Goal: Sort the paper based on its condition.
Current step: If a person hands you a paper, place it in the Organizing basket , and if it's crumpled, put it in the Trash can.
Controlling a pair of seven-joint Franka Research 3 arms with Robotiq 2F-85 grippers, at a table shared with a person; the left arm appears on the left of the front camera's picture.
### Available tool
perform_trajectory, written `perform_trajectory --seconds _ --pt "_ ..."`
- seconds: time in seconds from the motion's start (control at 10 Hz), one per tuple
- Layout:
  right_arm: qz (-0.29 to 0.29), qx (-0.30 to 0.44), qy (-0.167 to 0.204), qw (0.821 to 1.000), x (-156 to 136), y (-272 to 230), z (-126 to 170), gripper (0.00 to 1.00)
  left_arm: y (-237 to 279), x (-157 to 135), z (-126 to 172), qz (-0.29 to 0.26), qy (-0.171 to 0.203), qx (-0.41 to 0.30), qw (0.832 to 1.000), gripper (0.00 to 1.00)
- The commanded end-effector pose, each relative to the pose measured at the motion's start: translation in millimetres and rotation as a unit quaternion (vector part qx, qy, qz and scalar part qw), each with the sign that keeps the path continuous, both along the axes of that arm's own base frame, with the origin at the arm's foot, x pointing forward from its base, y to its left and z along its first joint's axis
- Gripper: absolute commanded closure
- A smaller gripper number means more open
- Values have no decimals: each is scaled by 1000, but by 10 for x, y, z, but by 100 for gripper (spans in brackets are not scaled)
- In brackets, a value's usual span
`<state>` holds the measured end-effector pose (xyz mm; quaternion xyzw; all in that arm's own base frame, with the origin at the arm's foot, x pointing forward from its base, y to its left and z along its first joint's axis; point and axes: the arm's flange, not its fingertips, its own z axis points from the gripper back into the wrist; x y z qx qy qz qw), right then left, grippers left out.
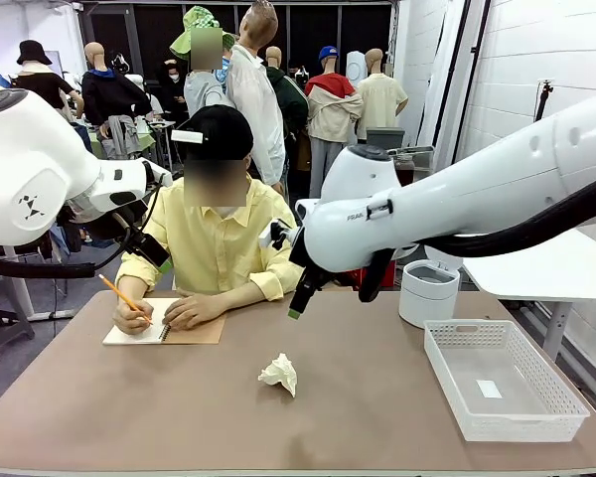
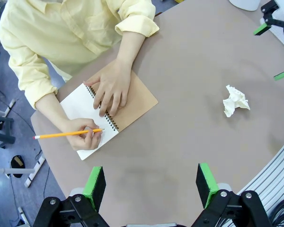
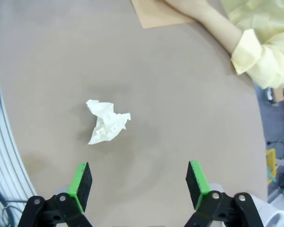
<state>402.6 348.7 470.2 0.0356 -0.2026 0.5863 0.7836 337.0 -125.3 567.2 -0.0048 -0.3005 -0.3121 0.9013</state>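
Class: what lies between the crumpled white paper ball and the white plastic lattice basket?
Nothing; the front view shows bare brown tabletop between the crumpled white paper ball and the white plastic lattice basket.

In the right wrist view, the top edge cut off the notebook point(image 3: 157, 14), leaving a brown corner beside the person's forearm point(image 3: 203, 19), itself cut at the same edge. In the left wrist view, the flat hand point(image 2: 111, 87) covered part of the spiral binding, and the writing hand point(image 2: 87, 135) hid the page beneath it. Marks at the tip of the pencil point(image 2: 66, 134), beside that hand, were too small to tell. Well beyond the flat hand, the top edge cut the white container point(image 2: 246, 4). In the front view, the tag point(image 1: 489, 389) in the basket point(image 1: 521, 427) was too small to read.
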Motion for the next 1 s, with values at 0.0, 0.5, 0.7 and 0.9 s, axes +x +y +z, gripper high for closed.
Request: perform_trajectory --seconds 0.0,0.5,0.7,0.9 --pt "-14 -12 -4 1000 54 156 -115 0 12 3 5 0 -1 0 1000 0" --pt "9 -31 27 999 -58 412 -629 0 12 3 5 0 -1 0 1000 0" --pt "15 -51 21 998 -34 453 -820 0 12 3 5 0 -1 0 1000 0" --pt "20 -62 30 997 -18 496 -912 0 12 3 5 0 -1 0 1000 0"
